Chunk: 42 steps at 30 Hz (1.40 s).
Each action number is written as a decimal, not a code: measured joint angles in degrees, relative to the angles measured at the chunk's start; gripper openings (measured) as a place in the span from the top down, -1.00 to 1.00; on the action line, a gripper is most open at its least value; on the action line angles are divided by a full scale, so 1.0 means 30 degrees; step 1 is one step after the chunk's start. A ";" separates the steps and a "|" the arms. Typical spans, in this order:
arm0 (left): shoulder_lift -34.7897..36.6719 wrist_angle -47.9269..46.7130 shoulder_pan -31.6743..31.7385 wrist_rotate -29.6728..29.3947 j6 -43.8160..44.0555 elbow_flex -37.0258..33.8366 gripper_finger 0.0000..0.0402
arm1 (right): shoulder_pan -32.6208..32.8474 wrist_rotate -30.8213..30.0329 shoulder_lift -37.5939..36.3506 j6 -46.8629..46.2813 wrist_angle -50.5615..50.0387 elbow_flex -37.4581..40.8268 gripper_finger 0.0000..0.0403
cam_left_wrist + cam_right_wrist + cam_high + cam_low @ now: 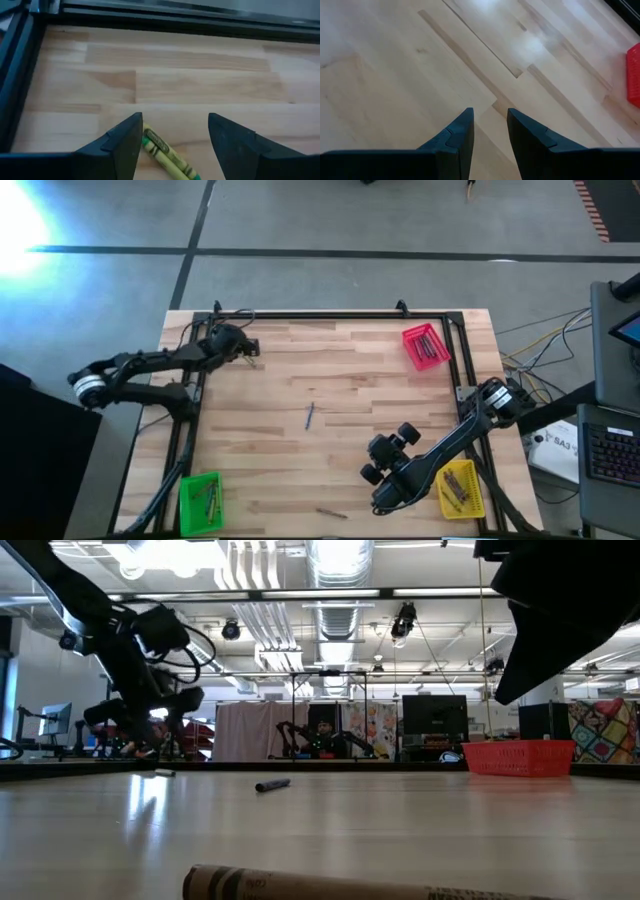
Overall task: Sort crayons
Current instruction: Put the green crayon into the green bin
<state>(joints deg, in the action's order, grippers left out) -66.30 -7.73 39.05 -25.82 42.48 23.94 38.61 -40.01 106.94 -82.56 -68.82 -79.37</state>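
A green crayon [165, 152] in a yellow-green wrapper lies flat on the wooden table at the far left. My left gripper [175, 125] hovers open over it [252, 352], one finger on either side and clear of it. A blue crayon [310, 415] lies mid-table. A brown crayon [332, 513] lies by the near edge. My right gripper [380, 505] hangs above the near right part of the table, open [490, 125], with bare wood between its fingers.
A red tray [425, 345] sits at the far right, a green tray [200, 500] at the near left and a yellow tray [460, 488] at the near right, each with crayons inside. A black frame [330, 315] borders the table.
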 joint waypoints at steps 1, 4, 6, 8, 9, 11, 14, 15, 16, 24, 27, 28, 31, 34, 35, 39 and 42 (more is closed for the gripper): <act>-0.0480 0.0055 0.0000 -0.0065 -0.0008 0.0209 -0.04 | 0.0000 0.0006 0.0000 -0.0007 0.0039 0.0058 0.45; -0.2047 -0.0081 -0.0011 0.0540 -0.0009 0.0887 -0.04 | 0.0000 0.0044 0.0000 -0.0003 0.0029 0.0138 0.45; -0.3169 -0.0270 -0.0015 0.0955 0.0146 0.1458 -0.04 | -0.0007 0.0044 0.0000 0.0036 0.0026 0.0138 0.45; -0.4327 -0.1421 -0.0015 0.0960 0.0713 0.2102 -0.04 | -0.0007 0.0044 0.0000 0.0046 0.0024 0.0138 0.45; -0.4954 -0.2112 -0.0015 0.0947 0.0925 0.2448 -0.04 | -0.0007 0.0045 0.0000 0.0051 0.0010 0.0138 0.45; -0.5969 -0.3140 -0.0007 0.0932 0.1188 0.3063 -0.04 | -0.0007 0.0114 0.0000 0.0051 -0.0085 0.0138 0.45; -0.7098 -0.4042 -0.0036 0.0737 0.1177 0.3866 -0.04 | -0.0007 0.0488 0.0000 0.0128 -0.0213 0.0138 0.45; -0.7408 -0.4274 -0.0044 0.0714 0.1095 0.4064 -0.04 | -0.0007 0.0488 0.0000 0.0200 -0.0247 0.0138 0.45; -0.7636 -0.4321 -0.0044 0.0652 0.0936 0.4177 -0.04 | -0.0007 0.0493 0.0000 0.0214 -0.0302 0.0138 0.45; -0.8622 -0.4428 -0.0211 0.0625 -0.1293 0.5326 0.16 | -0.0007 0.0488 0.0000 0.0254 -0.0383 0.0143 0.45; -0.8932 -0.4306 -0.0291 0.0728 -0.1821 0.5595 0.37 | -0.0007 0.0488 0.0000 0.0255 -0.0420 0.0182 0.45; -0.9054 -0.4259 -0.0291 0.0802 -0.2005 0.5649 0.46 | -0.0007 0.0488 0.0000 0.0255 -0.0405 0.0182 0.45; -0.9277 -0.4067 -0.0310 0.0878 -0.2699 0.5652 0.73 | -0.0007 0.0488 0.0000 0.0255 -0.0415 0.0226 0.45; -0.9348 -0.4042 -0.0390 0.0773 -0.3360 0.5547 0.93 | -0.0007 0.0484 0.0000 0.0398 -0.0411 0.0251 0.45; -0.9348 -0.4036 -0.0435 0.0763 -0.3442 0.5543 0.94 | -0.0007 0.0484 0.0000 0.0426 -0.0397 0.0251 0.45; -0.9272 -0.4176 -0.0823 0.0595 -0.3535 0.5606 0.90 | -0.0007 0.0488 0.0000 0.0488 -0.0393 0.0255 0.45; -0.8778 -0.4328 -0.1277 0.0655 -0.3946 0.5757 0.91 | -0.0007 0.0488 0.0000 0.0495 -0.0385 0.0255 0.45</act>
<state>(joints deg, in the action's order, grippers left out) -92.64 -20.71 35.22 -23.86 30.64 41.21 38.59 -38.54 106.94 -81.08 -69.97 -78.61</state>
